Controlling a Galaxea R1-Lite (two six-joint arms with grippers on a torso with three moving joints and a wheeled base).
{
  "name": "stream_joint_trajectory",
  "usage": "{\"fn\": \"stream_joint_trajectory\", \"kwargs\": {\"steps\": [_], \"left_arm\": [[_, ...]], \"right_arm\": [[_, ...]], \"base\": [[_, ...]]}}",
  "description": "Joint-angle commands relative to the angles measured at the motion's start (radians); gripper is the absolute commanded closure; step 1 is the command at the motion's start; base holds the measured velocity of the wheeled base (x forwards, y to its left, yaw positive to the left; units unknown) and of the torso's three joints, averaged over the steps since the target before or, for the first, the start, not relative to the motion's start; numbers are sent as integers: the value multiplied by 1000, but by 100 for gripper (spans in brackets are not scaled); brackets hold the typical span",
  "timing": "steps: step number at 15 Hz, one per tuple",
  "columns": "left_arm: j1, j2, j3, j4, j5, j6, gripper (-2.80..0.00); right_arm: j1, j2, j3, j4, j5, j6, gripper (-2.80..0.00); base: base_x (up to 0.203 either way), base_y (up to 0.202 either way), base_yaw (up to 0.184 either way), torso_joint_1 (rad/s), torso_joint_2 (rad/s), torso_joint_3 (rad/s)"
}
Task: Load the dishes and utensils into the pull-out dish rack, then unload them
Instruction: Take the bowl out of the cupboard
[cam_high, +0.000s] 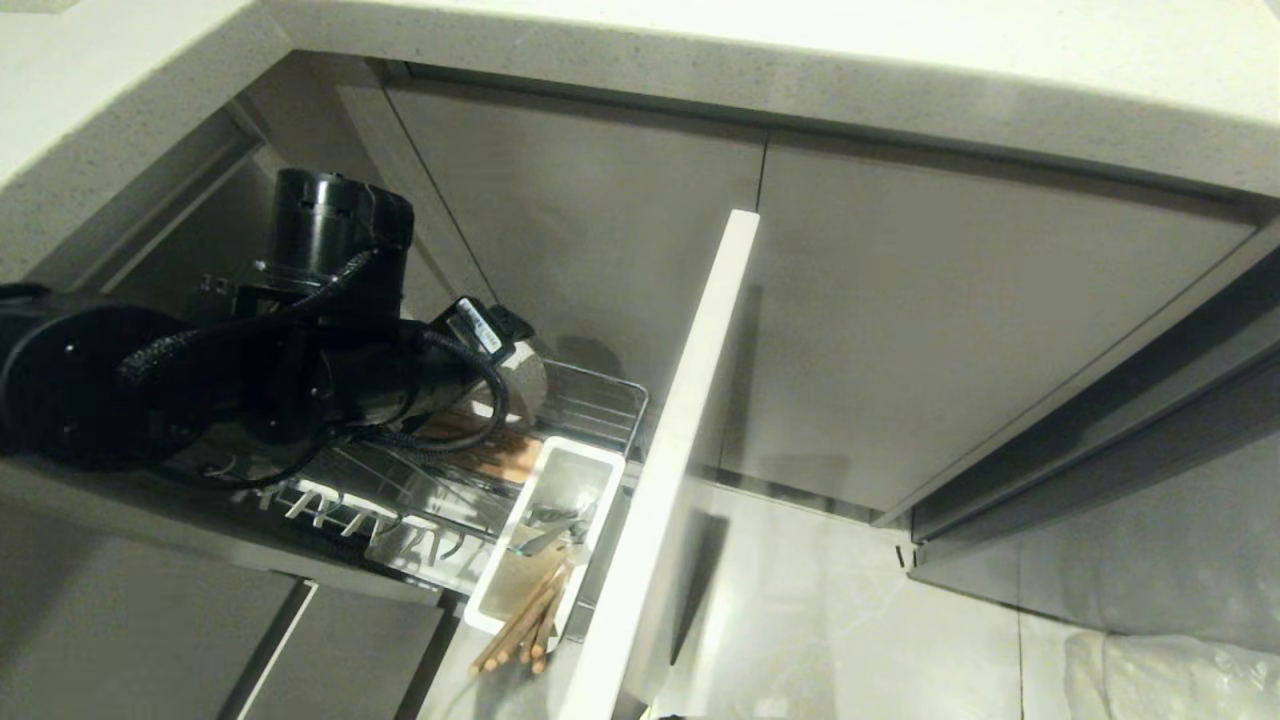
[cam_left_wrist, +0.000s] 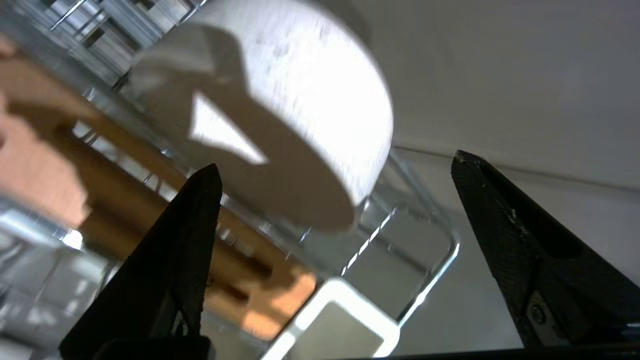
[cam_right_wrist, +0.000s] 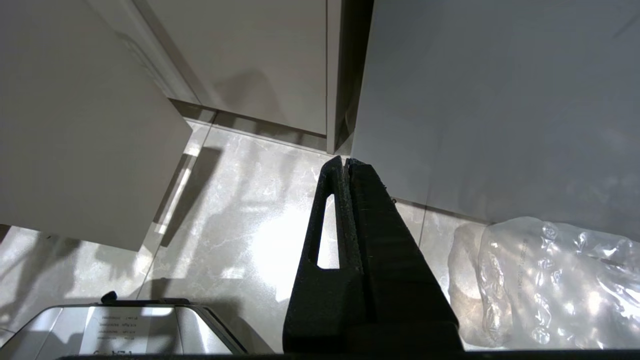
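Observation:
The pull-out dish rack (cam_high: 600, 400) is drawn out from under the counter, its pale front panel (cam_high: 680, 470) edge-on. My left arm (cam_high: 300, 380) reaches over the rack. My left gripper (cam_left_wrist: 335, 161) is open, its black fingers (cam_left_wrist: 190, 240) wide apart with nothing between them. Just past the fingertips the cream-white bowl (cam_left_wrist: 310, 85) rests tilted in the wire basket beside the wooden strip (cam_left_wrist: 130, 200); only its edge (cam_high: 525, 385) shows in the head view. The white caddy (cam_high: 590, 470) holds the chopsticks (cam_high: 520, 620) and the fork (cam_high: 550, 535). My right gripper (cam_right_wrist: 346, 161) is shut and parked over the floor.
The counter edge (cam_high: 700, 70) overhangs the rack, and grey cabinet doors (cam_high: 950, 320) stand behind it. A row of metal prongs (cam_high: 340, 515) runs along the near side. A clear plastic bag (cam_right_wrist: 550, 280) lies on the tiled floor (cam_right_wrist: 240, 210) at the right.

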Motion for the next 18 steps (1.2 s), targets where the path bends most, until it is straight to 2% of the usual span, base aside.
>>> {"fn": "stream_joint_trajectory", "kwargs": {"steps": [1,6,14,15,16,18], "left_arm": [[11,35,-14,-7,-5,-2,-280],[43,86,-60,-48,-76,22,-280],[53,111,-94,-50,-82,49,-280],[53,111,-94,-50,-82,49,-182],[53,111,-94,-50,-81,49,0],[53,108,-94,-48,-81,49,0]], "right_arm": [[0,0,0,0,0,0,0],[0,0,0,0,0,0,0],[0,0,0,0,0,0,0],[0,0,0,0,0,0,0],[0,0,0,0,0,0,0],[0,0,0,0,0,0,0]], "base": [[0,0,0,0,0,0],[0,0,0,0,0,0],[0,0,0,0,0,0],[0,0,0,0,0,0],[0,0,0,0,0,0],[0,0,0,0,0,0]]}}
